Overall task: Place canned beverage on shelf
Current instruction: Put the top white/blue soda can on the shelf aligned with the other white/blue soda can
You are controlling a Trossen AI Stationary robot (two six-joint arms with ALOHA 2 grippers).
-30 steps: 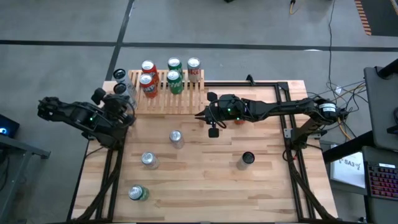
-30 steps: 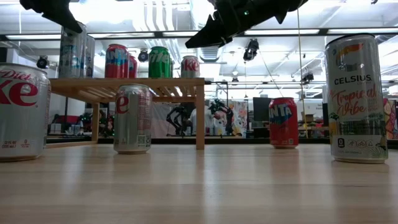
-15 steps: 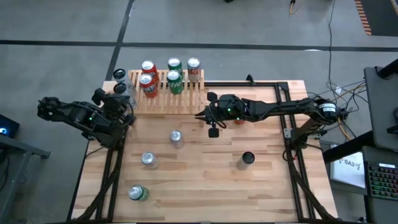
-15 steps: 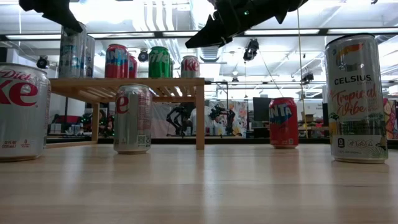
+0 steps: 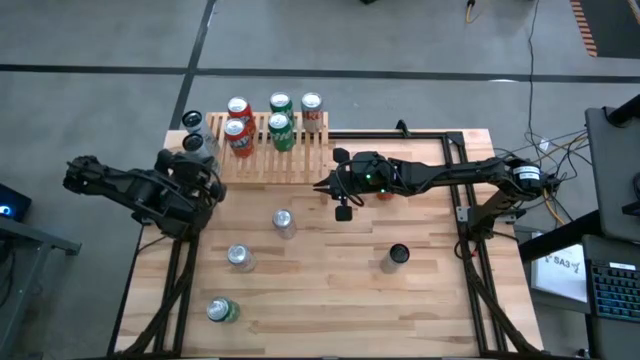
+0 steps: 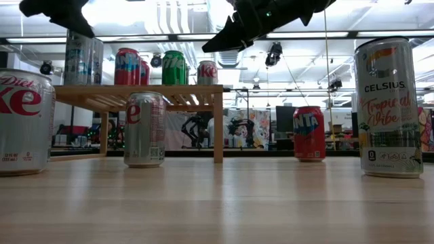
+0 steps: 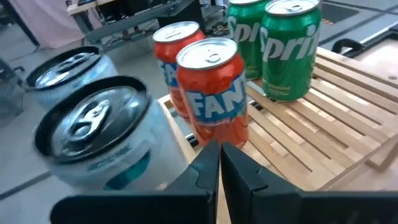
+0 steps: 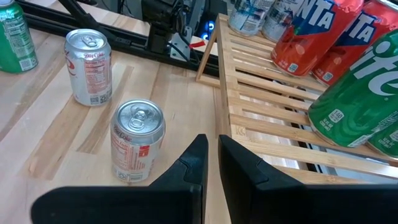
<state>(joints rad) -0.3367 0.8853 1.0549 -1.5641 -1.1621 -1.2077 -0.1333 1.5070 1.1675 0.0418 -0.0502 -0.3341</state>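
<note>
The shelf (image 5: 285, 160), a low light-wood slatted rack, stands at the table's far left. On it stand two silver cans (image 7: 93, 134), two Fanta cans (image 7: 214, 93), two Sprite cans (image 7: 289, 50) and a Coke can (image 5: 312, 106). My left gripper (image 7: 218, 163) is shut, up in the air at the shelf's near left corner (image 5: 208, 170), pointing at the nearer Fanta can with the silver cans close beside it. My right gripper (image 8: 210, 158) is shut and hangs over the shelf's near right corner (image 5: 323, 185). Neither holds a can.
Loose cans stand on the table: two Diet Coke cans (image 8: 137, 140) (image 8: 89, 66), a green can (image 5: 222, 311), a tall Celsius can (image 6: 391, 105) and a Fanta can (image 6: 309, 133) under the right arm. The shelf's right half has bare slats (image 8: 273, 118).
My left gripper has rolled about its own pointing line while staying shut beside the silver cans. The right arm and all the cans have kept still.
</note>
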